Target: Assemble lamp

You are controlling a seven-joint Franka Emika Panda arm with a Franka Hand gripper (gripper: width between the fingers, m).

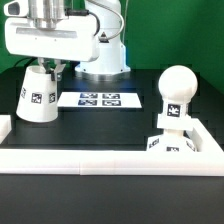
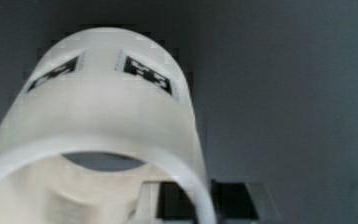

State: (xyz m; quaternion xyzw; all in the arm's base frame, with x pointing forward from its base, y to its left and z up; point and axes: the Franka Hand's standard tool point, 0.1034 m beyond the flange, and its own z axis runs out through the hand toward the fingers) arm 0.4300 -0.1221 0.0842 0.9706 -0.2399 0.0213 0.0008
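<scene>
Nearest in the exterior view runs a low white rail (image 1: 100,158) along the front of the black table (image 1: 100,125). Just behind its corner on the exterior view's right sits the flat square white plastic lamp base (image 1: 171,141), tagged on its sides, with the white round-headed bulb (image 1: 176,92) standing upright in it. So the bulb looks already seated, and the step in hand appears to be fetching the shade.

Further back, at the exterior view's left, the larger white truncated-cone plastic shade (image 1: 38,93) stands on the table, narrow end up, well apart from the base and bulb. The two-finger gripper (image 1: 45,66) hangs directly above it, at its top rim. The wrist view shows the shade (image 2: 105,130) filling the left half of the picture, its tags and the open end visible, with a dark fingertip pad (image 2: 243,197) on each side of the wall. The fingers are clamped on the rim.

Beside the shade, flat on the table, lies the thin white marker board (image 1: 100,99), and behind it rises the white robot pedestal (image 1: 105,50).

The next move, in my judgement, calls for a lift high enough to clear the bulb's round head, a carry across to the exterior view's right, and a centred lowering over the bulb.
</scene>
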